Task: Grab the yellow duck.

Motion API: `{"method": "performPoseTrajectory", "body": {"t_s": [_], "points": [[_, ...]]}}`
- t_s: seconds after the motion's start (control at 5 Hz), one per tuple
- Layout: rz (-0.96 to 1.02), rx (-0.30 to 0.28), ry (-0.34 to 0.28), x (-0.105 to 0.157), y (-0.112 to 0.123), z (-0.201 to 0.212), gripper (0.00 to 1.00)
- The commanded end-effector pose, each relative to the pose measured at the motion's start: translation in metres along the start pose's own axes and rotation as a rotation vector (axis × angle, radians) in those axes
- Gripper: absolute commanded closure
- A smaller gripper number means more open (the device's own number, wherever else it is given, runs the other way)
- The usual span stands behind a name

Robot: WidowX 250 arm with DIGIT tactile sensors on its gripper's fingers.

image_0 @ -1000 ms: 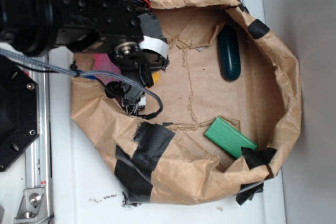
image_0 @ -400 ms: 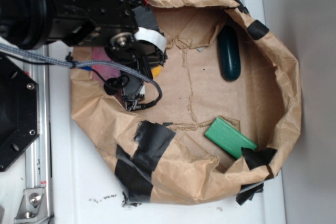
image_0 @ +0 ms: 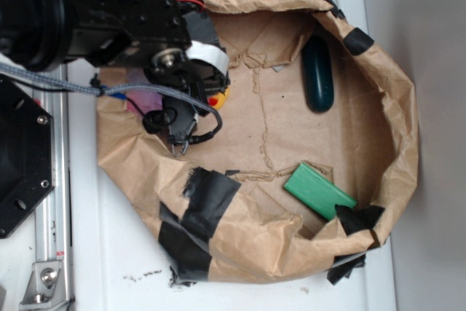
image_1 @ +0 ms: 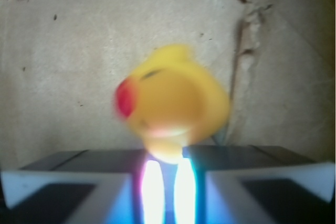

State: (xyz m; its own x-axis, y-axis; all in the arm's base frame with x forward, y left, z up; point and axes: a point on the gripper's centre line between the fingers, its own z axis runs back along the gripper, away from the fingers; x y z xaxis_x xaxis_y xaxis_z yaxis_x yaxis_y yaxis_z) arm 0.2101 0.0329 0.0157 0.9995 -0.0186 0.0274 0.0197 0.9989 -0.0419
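- The yellow duck (image_1: 170, 103) fills the middle of the wrist view, blurred, its red beak pointing left, its underside right at the gripper (image_1: 164, 169) fingers.
- The two dark fingers (image_1: 79, 163) stand close together, with only a narrow bright slit between them; the duck's base sits over that slit, and they appear closed on it, though the blur hides the contact.
- In the exterior view the duck (image_0: 218, 98) shows only as a small yellow patch with a red spot, peeking out beside the black arm (image_0: 109, 20), near the left side of the paper basin (image_0: 393, 92).
- The basin is crumpled brown paper patched with black tape (image_0: 207, 198).
- A dark teal oblong object (image_0: 318, 74) lies near the basin's upper right wall.
- A green block (image_0: 319, 191) rests tilted in the lower right part, well apart from the duck.
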Motion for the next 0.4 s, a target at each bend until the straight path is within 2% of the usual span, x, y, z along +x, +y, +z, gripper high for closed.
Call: {"method": "performPoseTrajectory", "body": {"t_s": [0.0,0.2], "points": [[-0.042,0.021,-0.066,0.0141,-0.0045,0.0151,1.0],[-0.048,0.018,-0.069,0.0135,-0.0071,0.019,1.0]]}}
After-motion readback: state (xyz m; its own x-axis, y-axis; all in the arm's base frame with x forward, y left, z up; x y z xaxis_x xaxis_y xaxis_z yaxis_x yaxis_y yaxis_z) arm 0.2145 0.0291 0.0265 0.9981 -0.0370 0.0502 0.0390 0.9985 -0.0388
